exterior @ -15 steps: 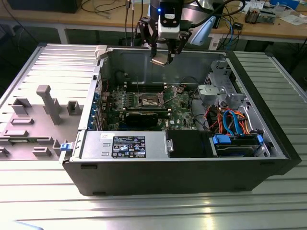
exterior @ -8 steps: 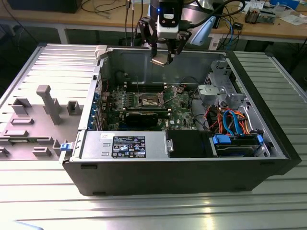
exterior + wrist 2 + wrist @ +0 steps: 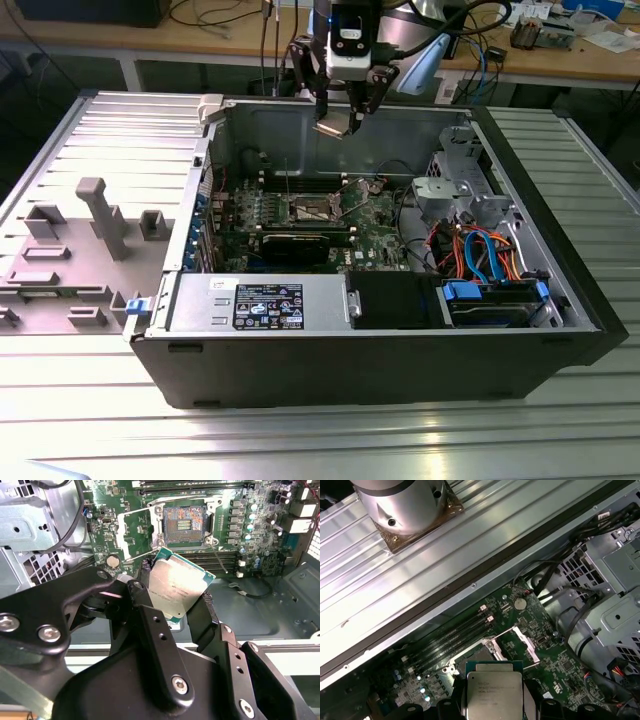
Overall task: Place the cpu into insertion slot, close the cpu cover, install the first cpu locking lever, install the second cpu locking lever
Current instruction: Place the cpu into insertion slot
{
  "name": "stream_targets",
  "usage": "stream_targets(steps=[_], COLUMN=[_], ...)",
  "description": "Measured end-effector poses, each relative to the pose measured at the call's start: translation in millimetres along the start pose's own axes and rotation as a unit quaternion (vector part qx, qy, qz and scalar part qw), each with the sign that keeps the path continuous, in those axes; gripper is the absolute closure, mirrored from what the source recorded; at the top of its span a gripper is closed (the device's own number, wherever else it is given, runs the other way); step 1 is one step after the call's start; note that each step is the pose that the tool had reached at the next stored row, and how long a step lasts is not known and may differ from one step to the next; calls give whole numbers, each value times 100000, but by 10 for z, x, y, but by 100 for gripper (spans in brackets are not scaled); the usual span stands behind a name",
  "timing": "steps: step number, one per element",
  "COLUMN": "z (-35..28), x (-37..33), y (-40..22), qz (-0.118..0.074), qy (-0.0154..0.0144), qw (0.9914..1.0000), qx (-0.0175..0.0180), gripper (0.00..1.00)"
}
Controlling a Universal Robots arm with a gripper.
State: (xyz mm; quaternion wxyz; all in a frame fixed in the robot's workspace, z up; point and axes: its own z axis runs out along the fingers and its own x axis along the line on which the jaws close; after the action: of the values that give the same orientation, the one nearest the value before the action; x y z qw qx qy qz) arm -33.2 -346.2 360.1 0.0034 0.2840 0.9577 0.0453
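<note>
The gripper [image 3: 338, 122] hangs above the open computer case [image 3: 150, 345], over its far wall, and it is closed on the cpu [image 3: 333, 128], which it holds in the air. In the second wrist view the two black fingers [image 3: 150, 610] press on opposite edges of the cpu [image 3: 172, 582], and the chip is tilted with its silver-grey top toward the camera. The top carries engraved print in several lines, too small to read.

The insertion slot [image 3: 185, 524] lies lower on the green motherboard [image 3: 102, 545], well apart from the chip, and its dark pin field is bare. The cpu cover [image 3: 120, 535] is swung open just beside the slot, so the green board shows through its window. A thin wire lever [image 3: 216, 555] beside the slot seems to stand free, but I cannot tell this for sure.

In the exterior view a long black graphics card [image 3: 300, 243] lies near the slot, on its near side. The power supply [image 3: 190, 305] at the near wall has a black label [image 3: 268, 305] with white print and small marks. Blue and orange cables [image 3: 480, 250] are at the exterior view's right. The case rests on a ribbed metal desk [image 3: 300, 440], and a grey fixture [image 3: 100, 215] stands at the exterior view's left
</note>
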Motion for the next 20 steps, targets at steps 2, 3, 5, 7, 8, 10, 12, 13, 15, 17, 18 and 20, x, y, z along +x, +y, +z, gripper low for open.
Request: stream_targets(steps=[2, 3, 5, 7, 8, 10, 12, 13, 15, 17, 18, 20], z=[0, 0, 0, 0, 0, 0, 1, 0, 1, 1, 2, 2], x=[0, 0, 0, 0, 0, 0, 0, 0, 0, 0, 0, 0], y=[0, 0, 0, 0, 0, 0, 0, 0, 0, 0, 0, 0], qz=[144, 199, 390, 644, 718, 878, 1022, 1078, 1214, 1444, 1562, 1867], qy=[-14, -17, -32, -56, -62, -78, -92, -96, -107, -127, -138, -167], qw=[100000, 100000, 99999, 99998, 99997, 99996, 99995, 99994, 99993, 99989, 99988, 99982], qx=[-2, -3, -3, -8, -10, -15, -20, -16, -22, -30, -35, -34], gripper=[46, 46, 46, 46, 46, 46, 46, 46, 46, 46, 46, 46])
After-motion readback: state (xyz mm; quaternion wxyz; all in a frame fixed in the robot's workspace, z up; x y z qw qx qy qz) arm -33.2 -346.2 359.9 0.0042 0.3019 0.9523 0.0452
